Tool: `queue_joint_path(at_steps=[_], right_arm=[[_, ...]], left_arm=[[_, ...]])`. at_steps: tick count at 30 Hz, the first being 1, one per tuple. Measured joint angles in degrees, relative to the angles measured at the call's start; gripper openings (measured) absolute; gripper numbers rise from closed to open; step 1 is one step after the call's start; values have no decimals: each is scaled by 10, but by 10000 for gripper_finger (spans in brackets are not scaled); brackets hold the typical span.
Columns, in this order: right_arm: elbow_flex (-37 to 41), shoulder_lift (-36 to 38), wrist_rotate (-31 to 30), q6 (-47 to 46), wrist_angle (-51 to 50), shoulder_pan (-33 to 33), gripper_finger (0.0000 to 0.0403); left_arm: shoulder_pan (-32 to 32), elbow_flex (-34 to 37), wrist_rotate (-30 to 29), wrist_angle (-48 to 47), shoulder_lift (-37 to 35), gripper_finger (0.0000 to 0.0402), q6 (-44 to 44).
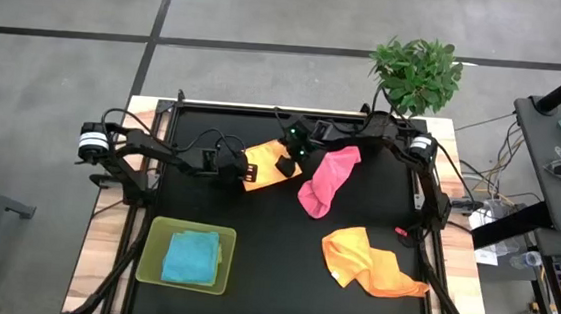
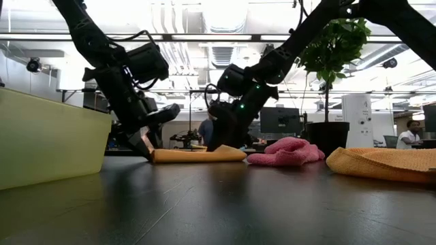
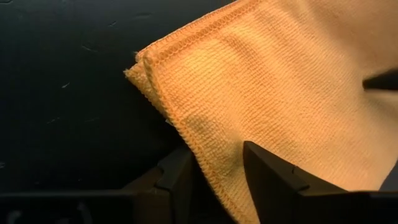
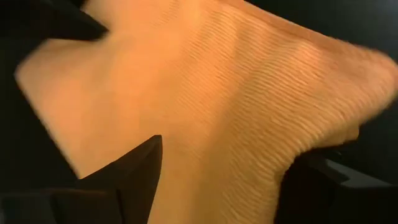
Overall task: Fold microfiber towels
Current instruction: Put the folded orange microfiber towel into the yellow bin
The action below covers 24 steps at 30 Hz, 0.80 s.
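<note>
A folded orange towel [image 1: 265, 166] lies flat on the black table, far of centre. My left gripper [image 3: 217, 155] is at its left end, open astride its edge. My right gripper [image 4: 224, 162] stands open over the same towel's right end [image 2: 228, 154], a finger on either side of the cloth. A pink towel [image 1: 327, 181] lies crumpled just to the right. A second orange towel [image 1: 367, 262] lies rumpled at the near right. A light blue towel [image 1: 190, 255] lies folded in the lime-green tray [image 1: 151, 267]. My left gripper has the folded towel's stitched edge [image 3: 214, 171] between its two open fingers, a little way from the corner [image 3: 140, 65] where two layers show. The fingers slant down from the table's left. The towel lies flat on the table. My right gripper's fingers [image 4: 134, 171] straddle the cloth; I cannot tell whether they touch it.
A potted plant [image 1: 418, 73] stands at the table's far right corner. The tray's wall [image 2: 48, 139] rises at the near left. Bare black tabletop [image 1: 272, 267] lies between the tray and the second orange towel. People and desks show in the room beyond.
</note>
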<state>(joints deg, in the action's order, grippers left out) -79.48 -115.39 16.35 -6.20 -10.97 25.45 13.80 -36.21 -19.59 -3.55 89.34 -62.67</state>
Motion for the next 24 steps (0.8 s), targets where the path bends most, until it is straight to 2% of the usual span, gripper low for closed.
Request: queue_joint_path(at_steps=[8, 12, 18, 24], right_arm=[[1, 0, 14, -5, 23, -2, 246], [2, 0, 19, -11, 32, -4, 221], [2, 0, 19, -15, 32, -3, 166], [3, 0, 19, -20, 42, -5, 107]], left_arm=[[0, -1, -8, 12, 7, 199, -13], [0, 0, -17, 40, 40, 216, -11], [1, -2, -24, 64, 57, 202, 6], [0, -2, -47, 70, 57, 142, 35]])
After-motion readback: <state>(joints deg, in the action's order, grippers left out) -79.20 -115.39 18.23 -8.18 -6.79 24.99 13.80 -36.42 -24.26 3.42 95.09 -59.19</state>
